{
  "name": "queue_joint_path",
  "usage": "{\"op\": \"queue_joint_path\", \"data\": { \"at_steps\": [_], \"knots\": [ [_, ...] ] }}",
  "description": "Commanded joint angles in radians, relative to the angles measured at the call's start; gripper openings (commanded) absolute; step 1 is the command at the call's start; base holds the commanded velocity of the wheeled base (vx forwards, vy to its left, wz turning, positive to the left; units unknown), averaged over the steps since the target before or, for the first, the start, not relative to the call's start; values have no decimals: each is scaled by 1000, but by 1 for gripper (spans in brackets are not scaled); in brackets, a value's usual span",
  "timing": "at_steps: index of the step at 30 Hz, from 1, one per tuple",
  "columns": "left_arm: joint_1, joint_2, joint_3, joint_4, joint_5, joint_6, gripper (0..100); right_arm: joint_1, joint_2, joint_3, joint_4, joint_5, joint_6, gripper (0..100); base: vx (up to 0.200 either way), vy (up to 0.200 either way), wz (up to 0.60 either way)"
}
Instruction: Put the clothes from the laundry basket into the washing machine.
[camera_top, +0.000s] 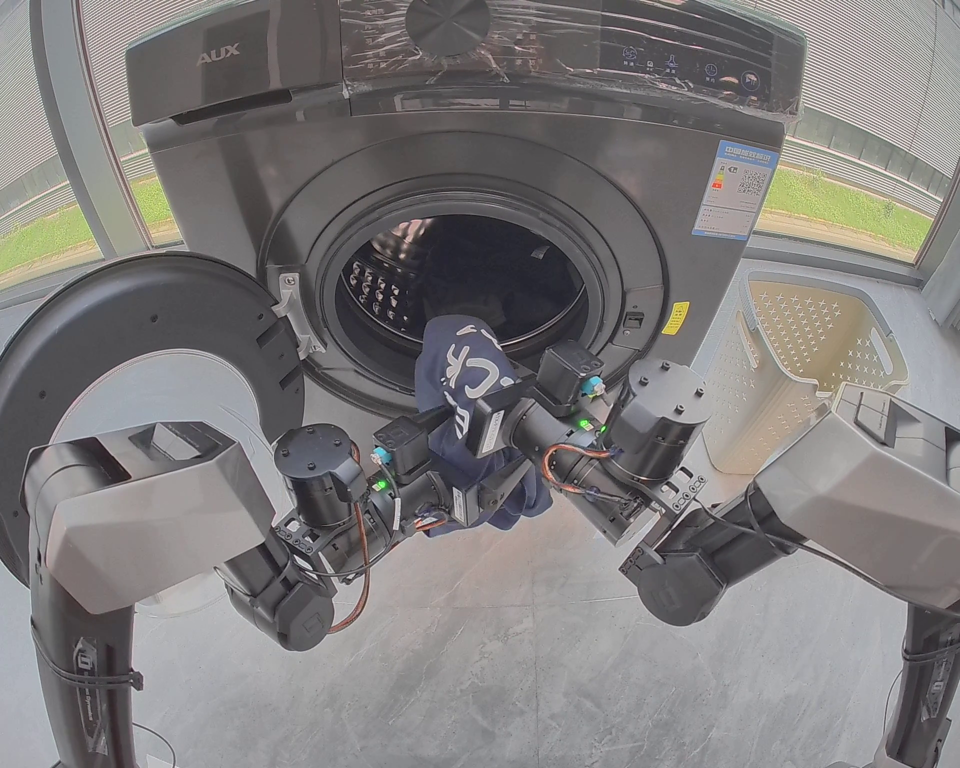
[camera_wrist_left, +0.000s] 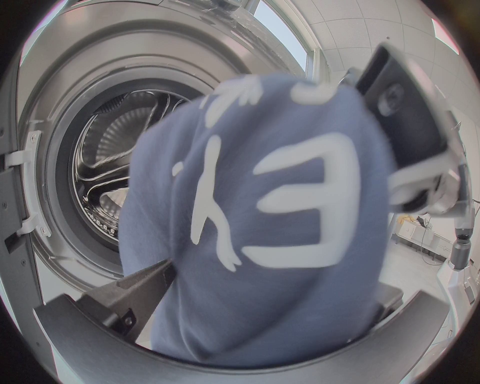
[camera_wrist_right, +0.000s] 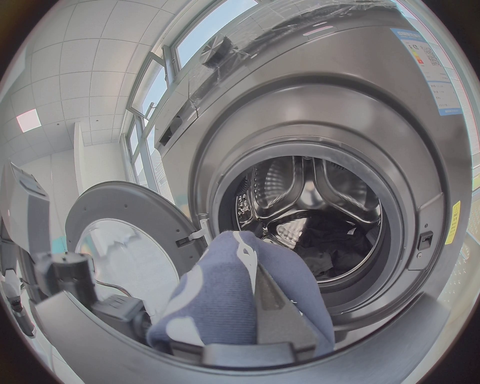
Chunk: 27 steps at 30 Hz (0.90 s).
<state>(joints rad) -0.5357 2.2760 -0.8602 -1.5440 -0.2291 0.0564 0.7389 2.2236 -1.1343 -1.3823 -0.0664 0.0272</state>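
Holding navy garment (camera_top: 462, 362) in right gripper alone: left gripper (camera_top: 468, 498) open, right gripper (camera_top: 486, 424) clamped on cloth. Garment bunched upright just before open drum (camera_top: 470, 270); drum straight ahead, far; right gripper nearer.

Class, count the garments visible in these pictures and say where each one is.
2. A navy garment with white print is held by the right pincer at the washing machine's open mouth; a dark garment lies inside the drum. Others may be hidden deeper inside.
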Motion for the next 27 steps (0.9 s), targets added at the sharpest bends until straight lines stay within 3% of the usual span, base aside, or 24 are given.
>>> {"op": "queue_joint_path", "data": {
  "at_steps": [1, 8, 16, 17, 22, 27],
  "knots": [
    [16, 48, -34, 1, 7, 0, 100, 19, -28, 18, 0, -9, 0, 0, 0, 0, 0],
    [37, 76, -97, 18, 30, 0, 100, 57, -53, 37, 5, -29, 3, 0, 0, 0, 0],
    [57, 88, -134, 18, 63, -6, 100, 54, -64, 51, 3, -38, 5, 0, 0, 0, 0],
    [59, 88, -137, 18, 63, -7, 0, 54, -64, 51, 3, -43, 7, 0, 0, 0, 0],
    [60, 83, -138, 16, 76, -9, 0, 39, -67, 64, 5, -52, 13, 0, 0, 0, 0],
    [83, 56, -128, 5, 80, -27, 0, -46, -99, 103, 9, -76, 43, 0, 0, 0, 0]
  ]
}}
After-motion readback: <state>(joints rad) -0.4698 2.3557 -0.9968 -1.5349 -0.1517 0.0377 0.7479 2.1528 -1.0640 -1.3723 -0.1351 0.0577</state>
